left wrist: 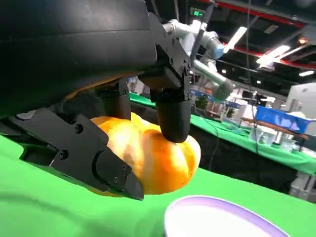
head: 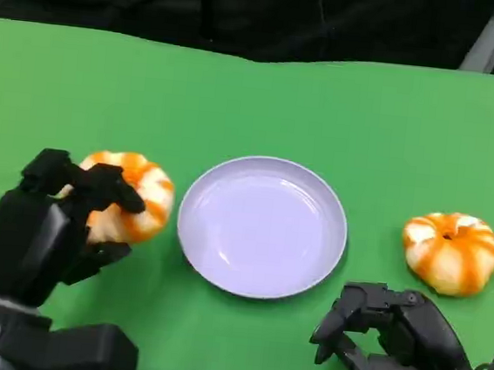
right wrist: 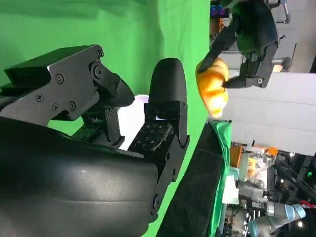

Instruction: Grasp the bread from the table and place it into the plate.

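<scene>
Green worktop, left robot hand pinching the bread, so I'd lift it straight up before swinging over the plate.

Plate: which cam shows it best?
Head view: the whole plate shows, empty, between the bread in the left hand and the second bread. Left wrist view catches one rim arc; right wrist view a pale sliver behind the right hand.

Head cam looks down on the whole green bench; both wrist cams sit super close behind their fingers, sharing the plate area.
</scene>
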